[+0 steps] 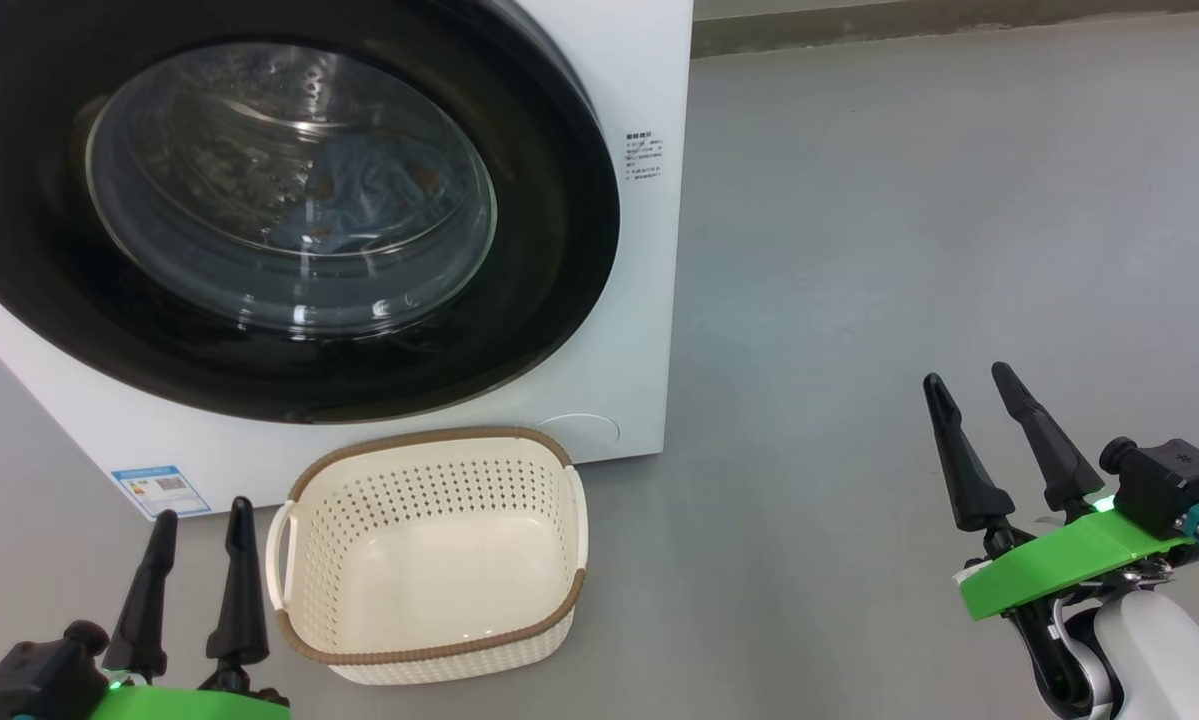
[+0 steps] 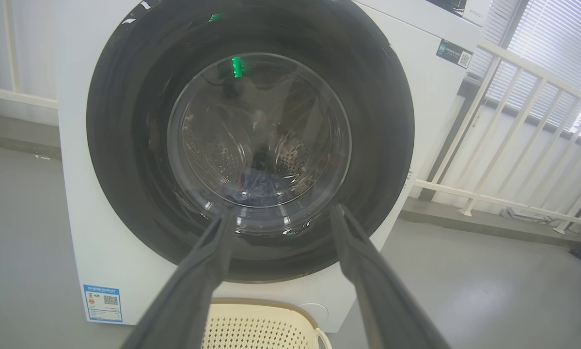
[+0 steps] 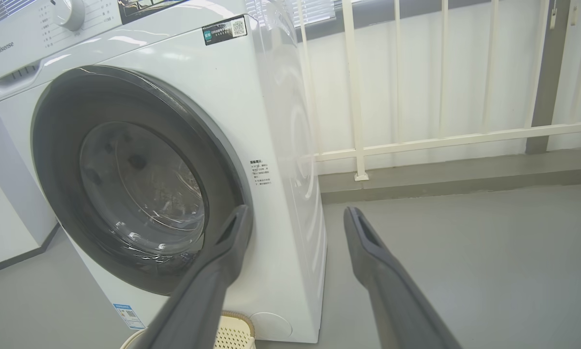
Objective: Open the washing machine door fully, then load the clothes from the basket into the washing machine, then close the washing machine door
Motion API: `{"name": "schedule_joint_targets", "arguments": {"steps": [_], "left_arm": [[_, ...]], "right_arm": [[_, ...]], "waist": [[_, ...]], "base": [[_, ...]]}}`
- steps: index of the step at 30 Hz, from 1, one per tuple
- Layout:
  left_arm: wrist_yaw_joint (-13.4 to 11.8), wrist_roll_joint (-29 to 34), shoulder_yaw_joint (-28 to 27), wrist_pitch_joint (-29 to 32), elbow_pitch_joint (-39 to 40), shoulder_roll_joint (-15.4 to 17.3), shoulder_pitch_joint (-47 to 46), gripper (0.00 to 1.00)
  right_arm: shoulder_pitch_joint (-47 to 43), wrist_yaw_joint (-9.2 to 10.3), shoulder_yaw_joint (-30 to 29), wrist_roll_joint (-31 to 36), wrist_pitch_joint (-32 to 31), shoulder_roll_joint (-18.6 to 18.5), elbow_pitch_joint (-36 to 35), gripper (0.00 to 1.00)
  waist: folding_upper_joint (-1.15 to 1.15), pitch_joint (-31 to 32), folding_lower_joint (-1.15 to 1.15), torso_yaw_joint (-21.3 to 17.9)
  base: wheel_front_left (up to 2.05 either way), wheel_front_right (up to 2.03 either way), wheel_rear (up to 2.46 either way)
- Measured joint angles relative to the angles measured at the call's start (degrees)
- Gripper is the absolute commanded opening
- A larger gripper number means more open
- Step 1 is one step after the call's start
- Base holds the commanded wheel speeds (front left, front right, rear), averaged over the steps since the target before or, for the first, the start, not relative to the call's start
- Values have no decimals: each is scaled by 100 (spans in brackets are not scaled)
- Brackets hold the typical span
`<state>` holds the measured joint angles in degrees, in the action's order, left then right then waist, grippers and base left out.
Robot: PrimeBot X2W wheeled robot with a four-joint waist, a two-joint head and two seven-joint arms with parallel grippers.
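Nearest the robot, the left gripper (image 1: pixel 203 512) with its two long dark fingers on a green mount stands released, jaws spread with nothing between them, at the lower left of the head view. The right gripper (image 1: pixel 969 378), of the same build, is likewise spread and holds nothing, hanging over bare floor well to the right. Just beside the left gripper sits the small cream perforated plastic basket with a brown woven-look rim and white side handles (image 1: pixel 429 440), its smooth inner bottom in plain view; it rests on the grey floor (image 1: pixel 909 250) right in front of the big white front-loading washing machine (image 1: pixel 649 100). A small blue label sticker (image 1: pixel 162 487) marks the machine's lower front corner. The large round washing machine door with its wide glossy black rim and bulging clear glass window (image 1: pixel 559 250) lies shut against the front. Behind the glass, the light blue clothes with orange-brown spots (image 1: pixel 359 190) lie in the drum. Beyond stands a white railing (image 3: pixel 416 140).
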<state>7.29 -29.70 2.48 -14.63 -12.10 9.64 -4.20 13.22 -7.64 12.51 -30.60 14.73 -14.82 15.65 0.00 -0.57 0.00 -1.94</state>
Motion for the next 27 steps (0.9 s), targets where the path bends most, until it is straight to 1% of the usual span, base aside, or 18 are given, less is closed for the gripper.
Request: {"name": "schedule_joint_targets", "arguments": {"steps": [22, 23, 27], "left_arm": [[0, -62, 37, 0, -19, 26, -1, 100], [-1, -93, 52, 1, -30, 23, 2, 0], [-2, -91, 103, 8, -290, -121, 126, 0]], "right_arm": [[-109, 0, -4, 0, 0, 22, 14, 100], [-111, 0, 1, -1, 0, 27, 25, 0], [-330, 0, 55, -18, -2, 172, 287, 0]], "waist": [[0, -36, 0, 14], [0, -37, 0, 13], [0, -37, 0, 13]], "base": [[0, 0, 0], [0, 0, 0], [0, 0, 0]]}}
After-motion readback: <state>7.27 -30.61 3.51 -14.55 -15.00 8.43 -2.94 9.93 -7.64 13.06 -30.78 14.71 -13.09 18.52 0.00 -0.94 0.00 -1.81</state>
